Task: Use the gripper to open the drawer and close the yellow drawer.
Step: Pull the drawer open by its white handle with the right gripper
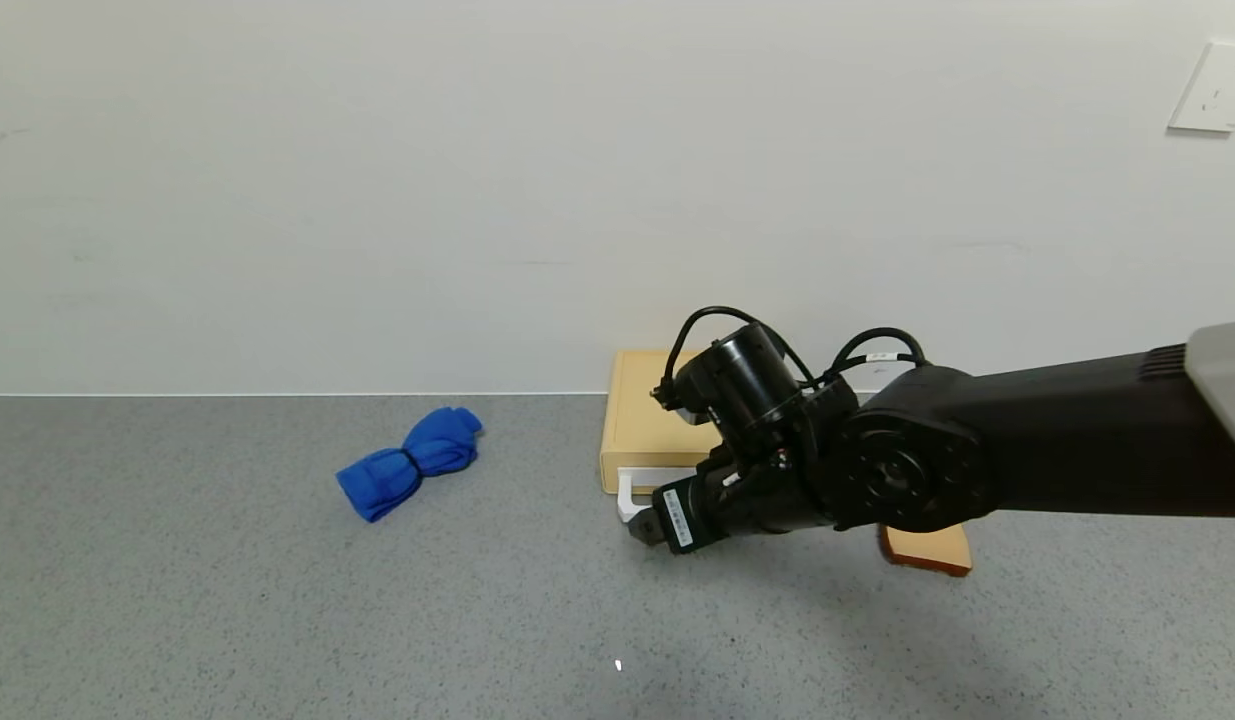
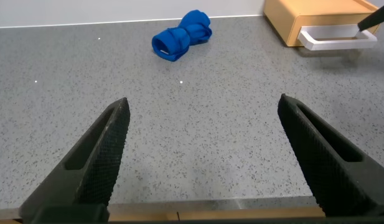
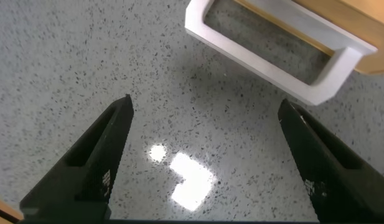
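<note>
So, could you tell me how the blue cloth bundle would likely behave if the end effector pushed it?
The blue cloth bundle looks soft and cinched in the middle, so it would probably deform and slide rather than roll. It seems light, lying loose on the grey table, so a nudge likely shifts it easily.

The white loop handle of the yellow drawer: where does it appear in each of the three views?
Head view: the white loop handle shows just left of the right gripper, at the front of the yellow drawer.
Left wrist view: the handle is far off, in the upper right corner.
Right wrist view: the handle is at the top, beyond the open fingers.
Shared landmark: the yellow drawer.
</note>
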Controlling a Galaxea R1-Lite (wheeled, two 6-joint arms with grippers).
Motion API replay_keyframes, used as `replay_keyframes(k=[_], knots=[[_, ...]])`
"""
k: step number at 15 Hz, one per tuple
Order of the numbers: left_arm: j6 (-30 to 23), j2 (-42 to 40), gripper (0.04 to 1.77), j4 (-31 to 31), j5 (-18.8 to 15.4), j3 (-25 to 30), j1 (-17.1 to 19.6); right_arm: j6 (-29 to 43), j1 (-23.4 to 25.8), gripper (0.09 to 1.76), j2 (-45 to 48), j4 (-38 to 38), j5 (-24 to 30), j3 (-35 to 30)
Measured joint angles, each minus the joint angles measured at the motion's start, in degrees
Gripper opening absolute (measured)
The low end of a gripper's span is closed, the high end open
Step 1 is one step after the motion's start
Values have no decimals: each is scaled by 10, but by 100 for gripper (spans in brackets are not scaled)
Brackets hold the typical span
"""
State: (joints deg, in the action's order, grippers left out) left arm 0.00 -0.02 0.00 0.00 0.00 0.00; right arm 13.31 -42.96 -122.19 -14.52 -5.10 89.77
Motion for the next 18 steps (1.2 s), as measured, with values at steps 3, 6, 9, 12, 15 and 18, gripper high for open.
replay_keyframes(k=[3, 6, 9, 12, 15, 18], knots=[[0, 0, 172, 0, 0, 0, 0, -45, -1, 171, -25, 0, 1, 17], [0, 0, 172, 0, 0, 0, 0, -83, 3, 171, -45, 0, 3, 29], [0, 0, 172, 0, 0, 0, 0, -98, 8, 171, -68, -6, 1, 61], [0, 0, 172, 0, 0, 0, 0, -106, 13, 171, -90, -19, 1, 96], [0, 0, 172, 0, 0, 0, 0, -110, 17, 171, -109, -17, 2, 114], [0, 0, 172, 0, 0, 0, 0, -115, 23, 171, -125, -14, 4, 124]])
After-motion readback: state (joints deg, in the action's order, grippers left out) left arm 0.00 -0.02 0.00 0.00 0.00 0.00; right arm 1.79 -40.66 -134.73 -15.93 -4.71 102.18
